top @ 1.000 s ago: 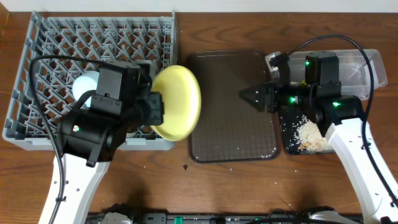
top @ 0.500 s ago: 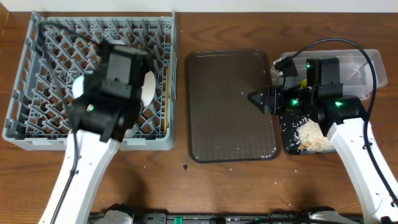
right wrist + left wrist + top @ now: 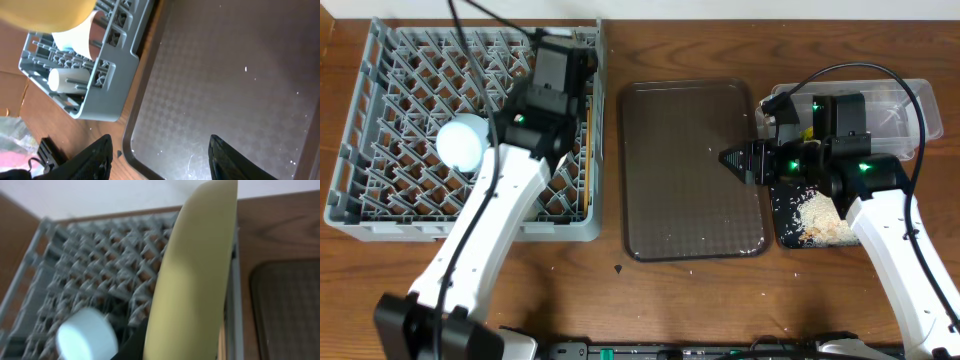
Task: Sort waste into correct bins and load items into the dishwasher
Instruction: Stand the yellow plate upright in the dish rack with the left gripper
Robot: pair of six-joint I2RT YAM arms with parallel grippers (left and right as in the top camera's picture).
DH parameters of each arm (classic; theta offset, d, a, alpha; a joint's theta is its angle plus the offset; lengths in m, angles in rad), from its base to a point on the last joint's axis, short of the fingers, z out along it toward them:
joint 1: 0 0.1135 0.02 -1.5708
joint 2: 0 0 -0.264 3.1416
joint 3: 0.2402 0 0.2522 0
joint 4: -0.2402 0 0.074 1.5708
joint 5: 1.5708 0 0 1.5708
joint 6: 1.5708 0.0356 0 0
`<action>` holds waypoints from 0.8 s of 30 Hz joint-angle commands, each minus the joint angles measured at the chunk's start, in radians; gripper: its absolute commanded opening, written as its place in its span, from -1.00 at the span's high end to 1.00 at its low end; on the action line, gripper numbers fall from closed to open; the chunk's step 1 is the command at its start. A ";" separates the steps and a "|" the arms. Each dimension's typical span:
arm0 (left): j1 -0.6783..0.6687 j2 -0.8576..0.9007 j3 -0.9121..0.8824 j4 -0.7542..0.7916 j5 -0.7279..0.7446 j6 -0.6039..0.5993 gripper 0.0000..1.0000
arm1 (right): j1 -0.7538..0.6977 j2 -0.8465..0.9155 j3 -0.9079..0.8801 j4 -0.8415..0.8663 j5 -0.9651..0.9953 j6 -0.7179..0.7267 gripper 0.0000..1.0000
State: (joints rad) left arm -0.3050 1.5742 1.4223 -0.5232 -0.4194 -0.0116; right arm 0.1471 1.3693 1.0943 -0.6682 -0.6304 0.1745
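My left gripper (image 3: 161,352) is shut on the round yellow plate (image 3: 195,275). It holds the plate on edge over the back right part of the grey dish rack (image 3: 420,228). From overhead the left wrist (image 3: 558,75) hides the plate. The light blue bowl (image 3: 460,141) lies in the rack to the left of the plate. A white bowl (image 3: 75,37) shows just under the plate (image 3: 45,12) in the right wrist view. Thin chopsticks (image 3: 588,150) lie along the rack's right side. My right gripper (image 3: 730,158) hangs open and empty over the brown tray's right edge.
The dark brown serving tray (image 3: 690,170) lies between the rack and the bins, with a few crumbs on it. The black tray (image 3: 785,232) holds white rice scraps (image 3: 815,215). Behind it stands the clear tub (image 3: 905,100), partly under my right arm.
My left arm has swung the yellow plate from the rack's front right edge back over its rear right part, turning it on edge. The right gripper has shifted slightly right and stays open.
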 commanded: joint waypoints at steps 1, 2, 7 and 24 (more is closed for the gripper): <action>-0.002 0.056 0.026 0.089 0.015 0.090 0.85 | -0.002 -0.023 0.005 -0.014 -0.001 -0.015 -0.19; -0.002 0.073 0.026 0.114 0.015 0.096 0.85 | -0.002 -0.023 0.005 -0.018 -0.001 -0.015 -0.19; -0.002 0.161 0.026 0.211 -0.003 0.098 0.85 | -0.002 -0.023 0.005 -0.028 -0.002 -0.015 -0.18; -0.026 0.266 0.026 0.301 -0.119 0.109 0.34 | 0.011 -0.023 0.005 -0.035 -0.002 -0.015 -0.13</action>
State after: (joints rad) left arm -0.3199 1.8515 1.4223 -0.2272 -0.4980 0.0910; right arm 0.1478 1.3693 1.0943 -0.7002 -0.6304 0.1741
